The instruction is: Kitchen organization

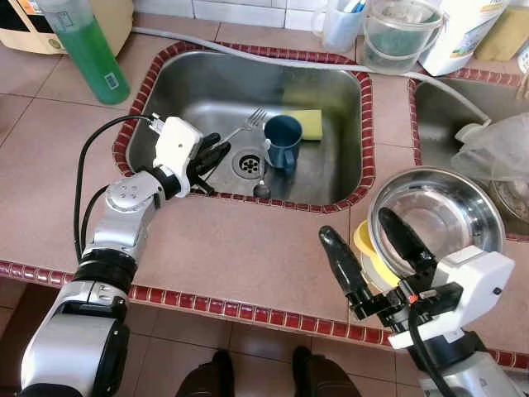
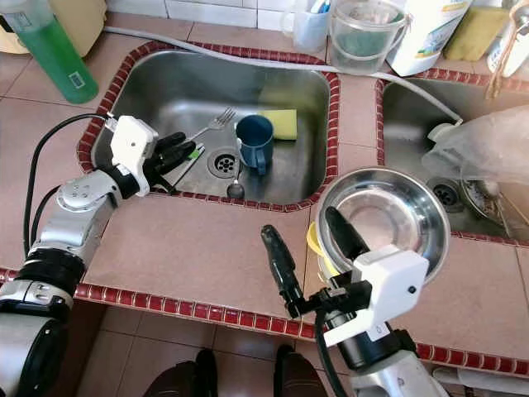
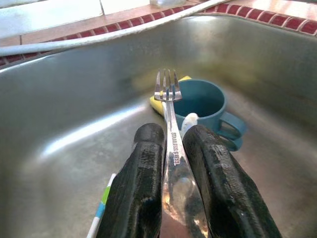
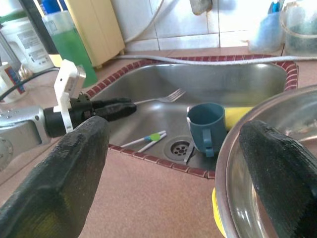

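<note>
My left gripper [image 1: 216, 150] reaches into the steel sink [image 1: 347, 99] from its left rim and is shut on the handle of a silver fork [image 3: 171, 130]. The fork's tines [image 1: 256, 117] point toward a blue cup [image 1: 283, 142] standing by the drain, with a yellow sponge [image 1: 309, 124] behind it. My right gripper [image 1: 372, 248] is open at the counter's front right. One finger [image 1: 403, 240] lies over the rim of a steel bowl [image 1: 446, 211], the other finger [image 1: 342, 261] outside it. A yellow item [image 1: 362, 242] peeks from under the bowl.
A white and green toothbrush [image 4: 146, 141] and a small dark utensil [image 1: 261, 189] lie on the sink floor. A green bottle [image 1: 89, 48], clear jug [image 1: 401, 33] and white cup [image 1: 339, 25] line the back. A hose [image 1: 248, 55] runs behind; a second sink holds a plastic bag [image 1: 498, 145].
</note>
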You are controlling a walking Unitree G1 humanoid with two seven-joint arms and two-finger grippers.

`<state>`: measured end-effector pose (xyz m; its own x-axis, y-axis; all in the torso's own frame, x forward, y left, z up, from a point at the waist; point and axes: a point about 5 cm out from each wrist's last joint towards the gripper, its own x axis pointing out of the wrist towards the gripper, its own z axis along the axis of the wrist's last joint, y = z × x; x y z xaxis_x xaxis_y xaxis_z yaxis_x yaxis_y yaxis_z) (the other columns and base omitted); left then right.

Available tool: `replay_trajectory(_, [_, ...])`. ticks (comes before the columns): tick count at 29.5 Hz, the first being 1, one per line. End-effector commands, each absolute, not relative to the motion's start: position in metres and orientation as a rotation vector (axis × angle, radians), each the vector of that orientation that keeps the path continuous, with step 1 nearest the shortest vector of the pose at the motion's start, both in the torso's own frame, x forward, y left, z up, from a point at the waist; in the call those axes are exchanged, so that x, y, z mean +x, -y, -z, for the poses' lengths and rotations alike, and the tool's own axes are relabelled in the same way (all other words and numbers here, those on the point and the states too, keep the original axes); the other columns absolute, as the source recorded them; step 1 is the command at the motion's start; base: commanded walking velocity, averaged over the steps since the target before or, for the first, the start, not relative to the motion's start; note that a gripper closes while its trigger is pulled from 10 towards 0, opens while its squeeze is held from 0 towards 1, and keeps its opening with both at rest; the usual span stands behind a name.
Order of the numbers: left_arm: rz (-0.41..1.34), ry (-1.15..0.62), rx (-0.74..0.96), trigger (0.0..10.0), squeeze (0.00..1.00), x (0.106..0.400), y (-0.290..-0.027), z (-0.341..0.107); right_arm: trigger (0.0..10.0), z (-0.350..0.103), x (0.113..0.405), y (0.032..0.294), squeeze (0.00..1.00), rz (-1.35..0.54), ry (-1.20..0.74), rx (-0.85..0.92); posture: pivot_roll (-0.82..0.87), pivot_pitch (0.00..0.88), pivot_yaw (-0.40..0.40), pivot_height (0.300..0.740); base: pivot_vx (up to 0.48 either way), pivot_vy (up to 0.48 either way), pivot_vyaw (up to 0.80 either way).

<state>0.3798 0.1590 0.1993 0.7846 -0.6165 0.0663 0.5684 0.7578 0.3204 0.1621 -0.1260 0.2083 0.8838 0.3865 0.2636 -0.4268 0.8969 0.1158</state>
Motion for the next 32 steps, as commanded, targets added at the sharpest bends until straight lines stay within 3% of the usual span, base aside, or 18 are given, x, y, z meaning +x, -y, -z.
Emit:
replay_trajectory(1, [0.651, 0.157, 0.306, 10.0, 0.00, 0.380, -0.163, -0.197, 10.0, -0.213, 0.159, 0.127, 0.00, -0.420, 0.253, 0.182, -0.24, 0.320, 0.023, 0.740, 0.000, 0.000, 0.00])
replay_trajectory(2, [0.651, 0.157, 0.306, 10.0, 0.00, 0.380, -0.163, -0.197, 10.0, -0.213, 0.159, 0.127, 0.00, -0.420, 0.253, 0.182, -0.24, 0.320, 0.023, 0.740, 0.000, 0.000, 0.00])
replay_trajectory(3, [0.651, 0.158, 0.295, 10.0, 0.64, 0.380, -0.164, -0.197, 10.0, -0.214, 0.160, 0.127, 0.00, -0.417, 0.259, 0.186, -0.24, 0.315, 0.024, 0.740, 0.000, 0.000, 0.00])
replay_trajectory(4, [0.649, 0.159, 0.295, 10.0, 1.00, 0.380, -0.164, -0.197, 10.0, -0.215, 0.160, 0.127, 0.00, -0.416, 0.261, 0.187, -0.25, 0.313, 0.024, 0.740, 0.000, 0.000, 0.00])
replay_trajectory(32, [0.619, 0.198, 0.282, 10.0, 1.00, 0.380, -0.173, -0.205, 10.0, -0.216, 0.171, 0.129, 0.00, -0.403, 0.296, 0.179, -0.22, 0.288, 0.033, 0.740, 0.000, 0.000, 0.00])
